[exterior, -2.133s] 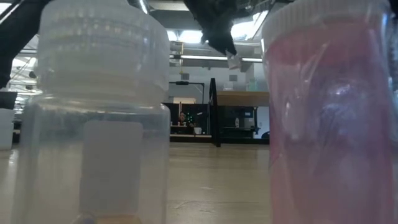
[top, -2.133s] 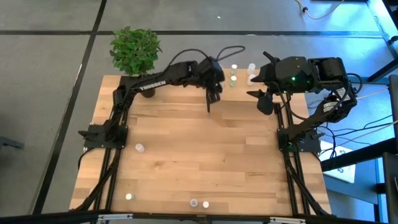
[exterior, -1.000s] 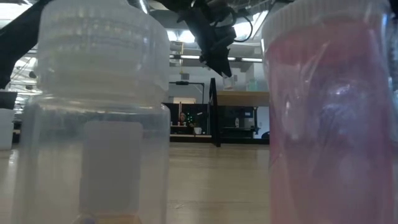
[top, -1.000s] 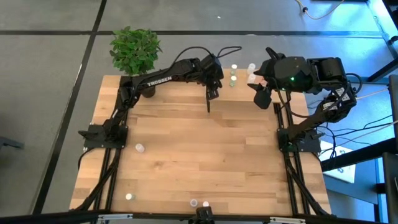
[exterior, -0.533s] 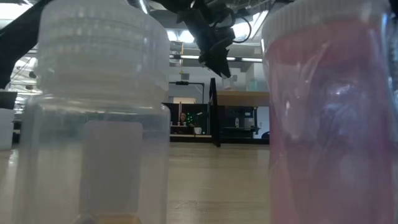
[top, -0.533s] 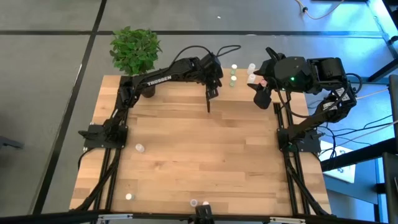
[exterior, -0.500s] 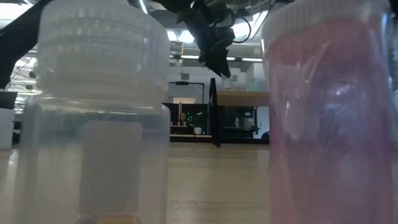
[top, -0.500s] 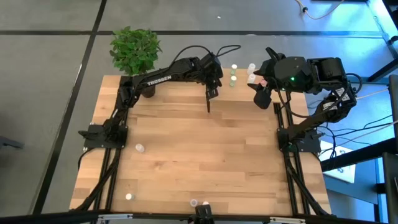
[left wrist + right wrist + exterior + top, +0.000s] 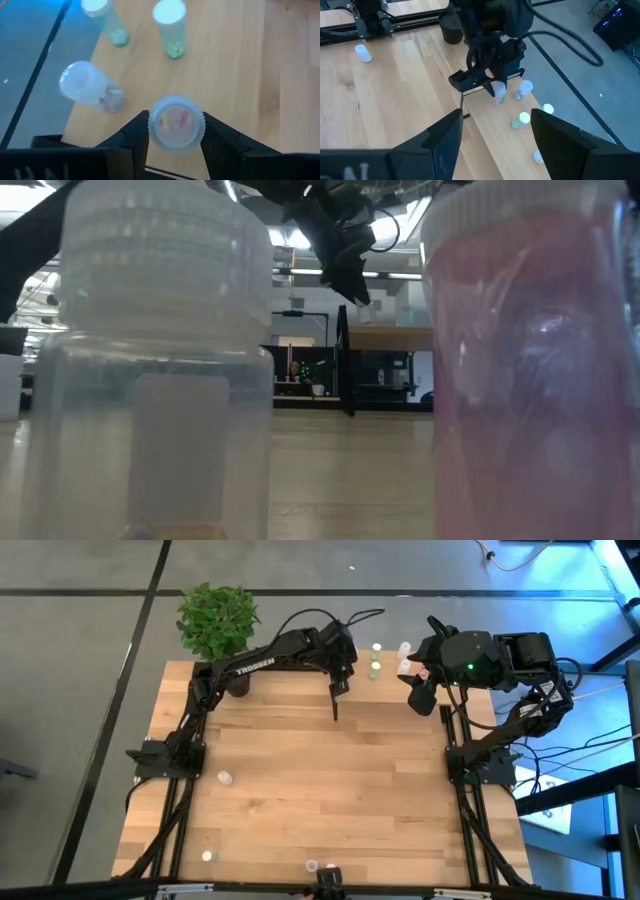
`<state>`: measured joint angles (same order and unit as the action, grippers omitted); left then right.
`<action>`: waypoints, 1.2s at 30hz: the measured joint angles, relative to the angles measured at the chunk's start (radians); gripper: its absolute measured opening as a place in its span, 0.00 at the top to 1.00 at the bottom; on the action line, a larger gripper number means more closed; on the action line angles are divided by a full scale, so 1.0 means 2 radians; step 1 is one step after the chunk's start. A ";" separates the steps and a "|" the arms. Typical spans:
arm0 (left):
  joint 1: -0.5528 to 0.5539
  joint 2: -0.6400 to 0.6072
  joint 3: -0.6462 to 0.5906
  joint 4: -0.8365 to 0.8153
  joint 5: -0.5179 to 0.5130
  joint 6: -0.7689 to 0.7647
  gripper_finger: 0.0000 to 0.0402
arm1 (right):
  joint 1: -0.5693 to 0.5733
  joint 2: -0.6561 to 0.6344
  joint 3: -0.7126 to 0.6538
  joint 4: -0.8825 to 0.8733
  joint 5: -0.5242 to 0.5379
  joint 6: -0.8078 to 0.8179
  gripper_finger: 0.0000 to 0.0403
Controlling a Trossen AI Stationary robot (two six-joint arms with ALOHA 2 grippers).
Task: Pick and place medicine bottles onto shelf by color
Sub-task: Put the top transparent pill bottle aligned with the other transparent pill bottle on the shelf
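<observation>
Left wrist view: jaws clamped on one bottle (image 9: 176, 123) above shelf (image 9: 225, 60), three more standing there. Four loose on counter (image 9: 330, 790). "TROSSEN" on left arm. Right gripper (image 9: 492, 130) jaws apart.

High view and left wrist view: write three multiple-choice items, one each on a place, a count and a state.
1. Where is the plant on the table?
A. far left corner
B. near right corner
C. centre

2. In the left wrist view, how many other bottles show besides the held bottle?
A. one
B. three
C. six

3. The left gripper is
A. open and empty
B. out of view
C. shut on a bottle

Key: 1 A, its leaves overhang that corner; 2 B, two green ones and a white-capped one; 3 C, both fingers press the bottle's sides.
</observation>
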<state>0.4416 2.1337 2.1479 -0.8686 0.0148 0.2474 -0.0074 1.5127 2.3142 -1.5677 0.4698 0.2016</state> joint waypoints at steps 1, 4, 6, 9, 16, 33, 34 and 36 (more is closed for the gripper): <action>-0.002 0.002 0.000 0.001 0.000 0.002 0.65 | 0.000 0.000 0.000 0.000 0.000 0.000 0.41; -0.002 0.004 0.000 -0.001 0.002 0.010 0.65 | 0.000 0.000 0.000 0.000 0.000 0.000 0.41; -0.004 0.004 0.000 0.001 0.002 0.014 0.65 | 0.000 0.000 0.000 0.000 0.000 0.000 0.41; -0.005 0.006 0.000 -0.001 0.001 0.014 0.65 | 0.000 0.000 0.000 0.000 0.000 0.000 0.41; -0.005 0.006 0.000 0.000 -0.008 0.015 0.65 | 0.000 0.000 0.000 0.000 0.000 0.000 0.41; -0.004 0.006 0.000 0.003 -0.012 0.025 0.65 | 0.000 0.000 0.000 0.000 -0.001 0.000 0.41; -0.004 0.006 0.000 0.003 -0.012 0.025 0.65 | 0.000 0.000 0.000 0.000 -0.001 0.000 0.41; -0.004 0.006 0.000 0.003 -0.012 0.025 0.64 | 0.000 0.000 0.000 0.000 -0.001 0.000 0.41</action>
<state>0.4335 2.1448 2.1479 -0.8627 -0.0086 0.2981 -0.0071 1.5124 2.3142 -1.5673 0.4686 0.2016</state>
